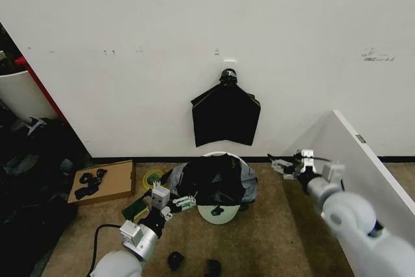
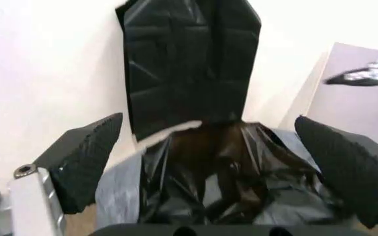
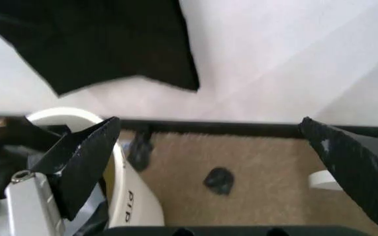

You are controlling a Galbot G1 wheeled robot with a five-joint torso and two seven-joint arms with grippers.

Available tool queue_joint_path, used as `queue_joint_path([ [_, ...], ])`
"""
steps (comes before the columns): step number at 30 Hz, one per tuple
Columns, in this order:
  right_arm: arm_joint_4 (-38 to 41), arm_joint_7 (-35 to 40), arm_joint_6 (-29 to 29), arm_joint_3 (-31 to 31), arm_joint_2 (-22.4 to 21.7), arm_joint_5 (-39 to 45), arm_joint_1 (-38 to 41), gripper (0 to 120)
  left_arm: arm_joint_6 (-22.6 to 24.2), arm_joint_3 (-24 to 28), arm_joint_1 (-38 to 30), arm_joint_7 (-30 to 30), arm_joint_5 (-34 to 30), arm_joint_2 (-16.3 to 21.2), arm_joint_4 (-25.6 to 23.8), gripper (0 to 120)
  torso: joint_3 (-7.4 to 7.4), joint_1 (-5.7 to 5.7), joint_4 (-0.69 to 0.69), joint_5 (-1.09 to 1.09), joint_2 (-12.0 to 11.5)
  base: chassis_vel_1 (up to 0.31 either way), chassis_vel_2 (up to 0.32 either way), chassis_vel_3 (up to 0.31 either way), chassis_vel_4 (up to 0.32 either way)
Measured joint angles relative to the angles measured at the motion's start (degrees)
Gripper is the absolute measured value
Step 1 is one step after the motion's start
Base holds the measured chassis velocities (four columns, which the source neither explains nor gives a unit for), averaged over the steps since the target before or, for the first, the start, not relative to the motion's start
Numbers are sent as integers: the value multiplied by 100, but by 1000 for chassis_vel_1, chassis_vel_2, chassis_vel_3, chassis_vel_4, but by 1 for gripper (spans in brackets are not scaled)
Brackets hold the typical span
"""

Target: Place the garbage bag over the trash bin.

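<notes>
The trash bin (image 1: 218, 214) is a cream-white round bucket standing on the carpet by the wall. The glossy black garbage bag (image 1: 216, 181) lies crumpled over its top and down its sides. My left gripper (image 1: 184, 201) is open just left of the bin, level with the bag's edge. In the left wrist view the bag (image 2: 228, 182) lies beyond the spread pads (image 2: 84, 157). My right gripper (image 1: 279, 165) is open to the right of the bin, apart from it. The right wrist view has the bin (image 3: 133, 199) beside one of its fingers (image 3: 77, 157).
A flat black sheaf of bags (image 1: 225, 116) hangs on the wall above the bin. A cardboard box (image 1: 104, 183) with black scraps and a tape roll (image 1: 153, 178) lie to the left. A white panel (image 1: 366, 163) leans at the right. Black scraps (image 1: 176, 261) dot the carpet.
</notes>
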Motion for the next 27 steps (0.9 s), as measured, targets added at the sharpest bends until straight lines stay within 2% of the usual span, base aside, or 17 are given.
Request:
queue_joint_path([
  [3, -983, -800, -334, -918, -124, 16, 1258, 100, -106, -50, 475, 19, 17, -39, -112, 100, 0, 0, 4, -2, 0, 0, 0, 0, 0],
  [5, -1579, -1167, -351, -1548, -23, -183, 2019, 100, -170, -88, 690, 30, 55, -94, -158, 100, 0, 0, 5, -7, 0, 0, 0, 0, 0],
  [6, -1579, -1167, -351, -1548, -23, -183, 2019, 100, -170, -88, 690, 30, 55, -94, -158, 100, 0, 0, 5, -7, 0, 0, 0, 0, 0],
  [9, -2364, -1557, -339, -2359, 393, -479, 2816, 100, -262, -210, 908, 35, 86, -149, -223, 100, 1, 0, 4, -1, 0, 0, 0, 0, 0],
  [11, -2456, -1609, -337, -2462, 447, -495, 2907, 100, -262, -254, 939, 35, 86, -149, -242, 100, 1, 0, 4, 0, -1, 0, 0, 0, 0],
  [13, -2728, -1912, -372, -2887, 560, -512, 3225, 100, -240, -475, 1068, 32, 86, -123, -348, 100, 0, 0, 5, -4, 0, 0, 0, 0, 0],
  [16, -2894, -2219, -438, -3189, 593, -509, 3408, 100, -206, -620, 1132, 24, 77, -104, -423, 100, 0, 0, -3, -3, 0, 0, 0, 0, 0],
  [19, -3024, -2286, -441, -3299, 676, -520, 3517, 100, -190, -627, 1132, 17, 77, -118, -429, 100, 0, 0, -3, -5, 0, 0, 0, 0, 0],
  [22, -3236, -2388, -442, -3467, 794, -571, 3735, 100, -168, -609, 1109, 10, 77, -126, -438, 100, 0, 0, 4, -4, 0, 0, 0, 0, 0],
  [27, -3444, -2583, -454, -3766, 865, -686, 3985, 100, -149, -594, 1057, -2, 76, -98, -438, 100, 0, 0, 0, -4, 0, 0, 0, 0, 0],
])
